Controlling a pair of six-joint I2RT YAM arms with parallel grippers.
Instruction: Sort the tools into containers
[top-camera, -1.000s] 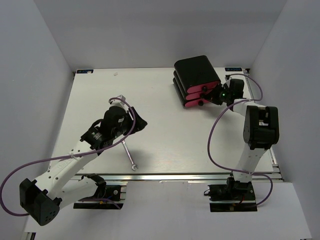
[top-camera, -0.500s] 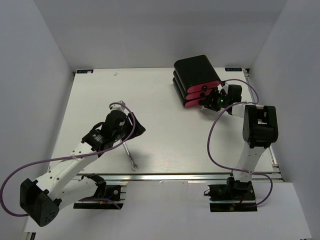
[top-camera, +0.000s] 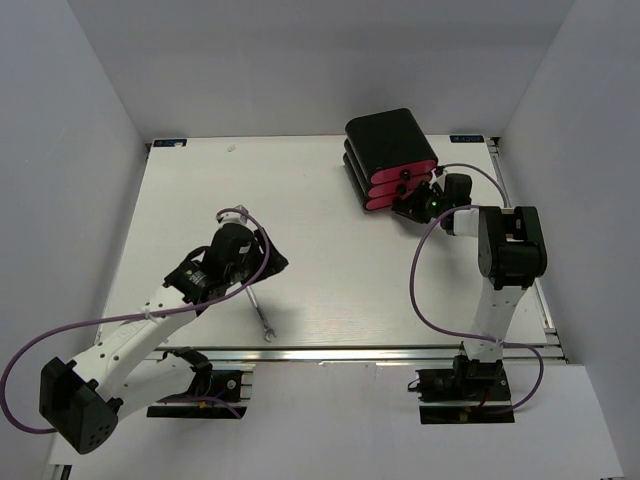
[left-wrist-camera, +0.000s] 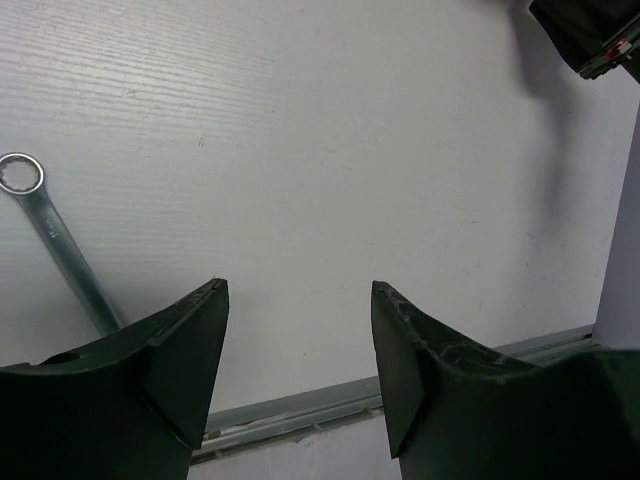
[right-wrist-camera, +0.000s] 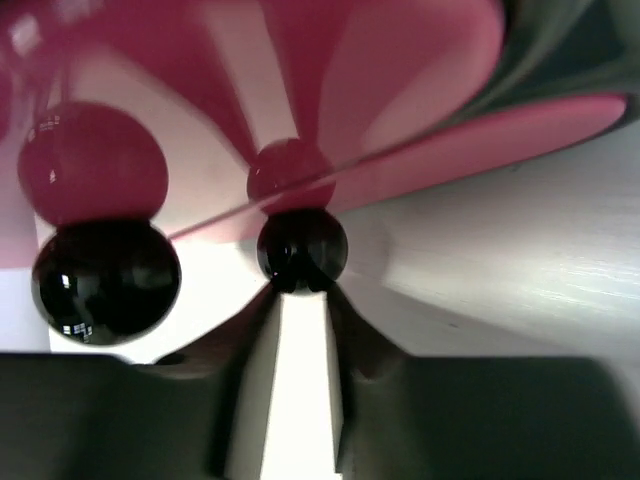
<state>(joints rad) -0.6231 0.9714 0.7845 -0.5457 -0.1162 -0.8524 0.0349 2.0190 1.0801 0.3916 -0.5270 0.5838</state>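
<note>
Top external: my left gripper (top-camera: 272, 260) sits well above the table (top-camera: 330, 280), left of centre, jaws spread wide with nothing between them. The silver wrench (top-camera: 260, 315) lies flat on the table just beside it on the near side, running diagonally toward the front edge. The drawer stack (top-camera: 390, 150) stands at the far right of the table: three black drawers, all pushed in, with pink fronts turned toward my right arm. My right gripper (top-camera: 420, 200) is pressed up to those fronts, at the knobs.

Left wrist: both fingers (left-wrist-camera: 185, 350) are well apart, with only bare table in the gap. The wrench is off to the left, ring end up. Its shaft slants down and disappears behind my left finger, and I cannot tell whether they touch. The front rail (left-wrist-camera: 290, 415) crosses below.

Right wrist: blurred and very close. My fingers are drawn nearly together, their tips just short of the small knob (right-wrist-camera: 302, 248). A bigger-looking knob (right-wrist-camera: 107, 282) sits to its left, not in my grip either. Pink fronts fill the top of the view. I cannot tell which drawer the small knob belongs to.
</note>
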